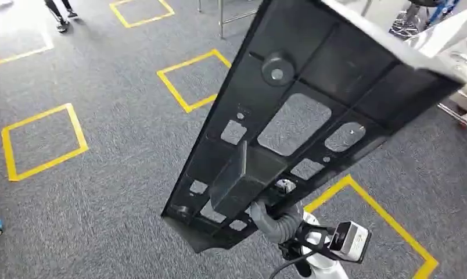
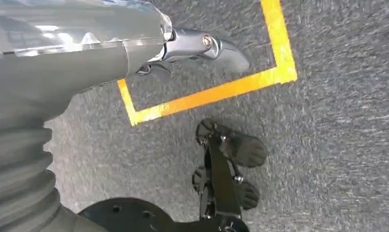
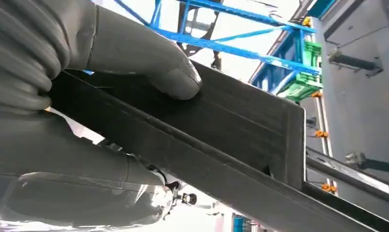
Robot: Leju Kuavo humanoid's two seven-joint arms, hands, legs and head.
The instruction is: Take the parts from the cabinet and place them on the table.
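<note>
We see grey carpet floor (image 1: 121,151) | yellow tape squares (image 1: 42,139) | blue steel racking (image 3: 221,34) | bright light behind.

The part (image 1: 312,110) is matt black with grey cut-outs where the carpet (image 1: 115,192) shows through. The carpet is speckled grey, marked with yellow tape squares (image 1: 42,139). The right hand (image 3: 86,63) is grey and ribbed; the left hand (image 2: 202,46) is too. A rack (image 3: 260,38) far off is bright blue, with a green crate (image 3: 304,72)
</note>
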